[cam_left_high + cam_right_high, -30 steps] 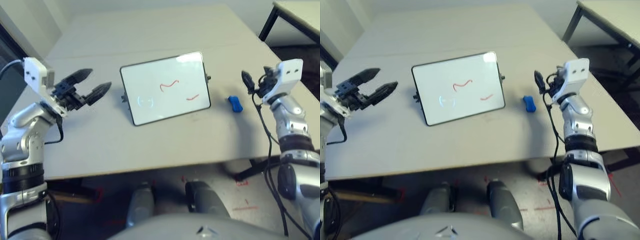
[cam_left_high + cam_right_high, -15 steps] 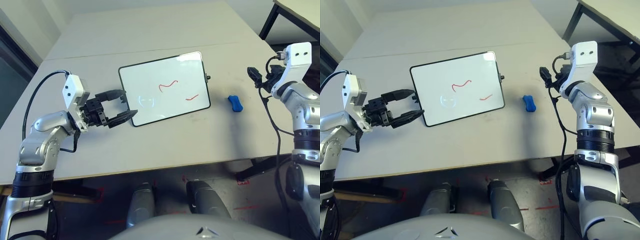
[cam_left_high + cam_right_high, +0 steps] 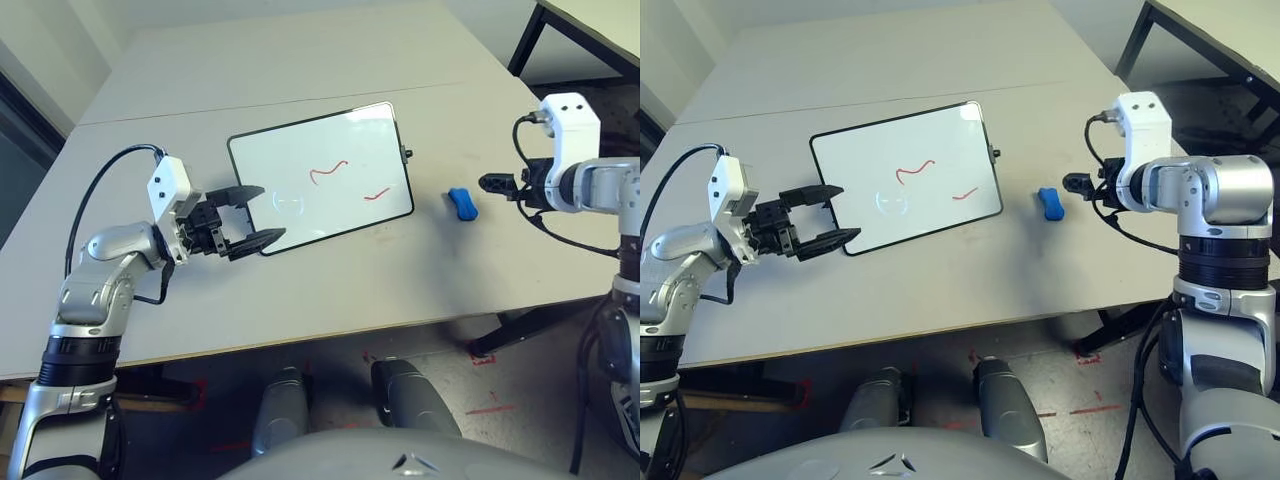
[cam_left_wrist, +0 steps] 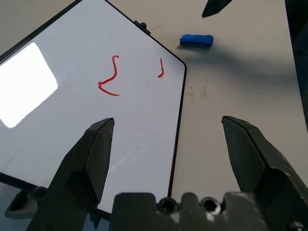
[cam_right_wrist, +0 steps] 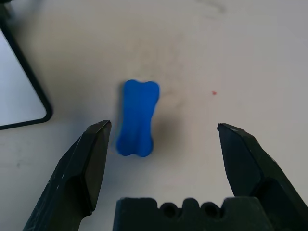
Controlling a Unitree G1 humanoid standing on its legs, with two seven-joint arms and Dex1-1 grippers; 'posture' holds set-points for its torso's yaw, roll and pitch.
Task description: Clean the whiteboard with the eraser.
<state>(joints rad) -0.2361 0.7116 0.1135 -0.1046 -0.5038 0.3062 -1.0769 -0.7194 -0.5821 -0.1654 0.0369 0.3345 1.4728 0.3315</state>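
I have the whiteboard [image 3: 318,176] propped at a tilt on the grey table [image 3: 300,60], turned a little askew, with two red squiggles [image 3: 328,170] still on its surface, toward the half nearer my right arm. A bright patch of reflected light sits at its far right corner.

My left gripper [image 3: 256,213] is at the board's near left corner with its fingers spread wide, holding nothing. In the left wrist view the gripper [image 4: 166,139] frames that corner: one finger [image 4: 94,154] lies over the white surface and the other over bare table beyond the black frame. I cannot tell whether either finger touches the board.

The eraser [image 3: 461,203], a small blue block pinched at the waist like a bone, rests on the table to the right of the board, apart from its edge and untouched. My right gripper [image 3: 487,183] is just beside it on the far right, angled down toward it. In the right wrist view the eraser [image 5: 137,118] lies between the spread fingers [image 5: 91,159] of that gripper [image 5: 161,144], closer to one than the other, and nothing is gripped.
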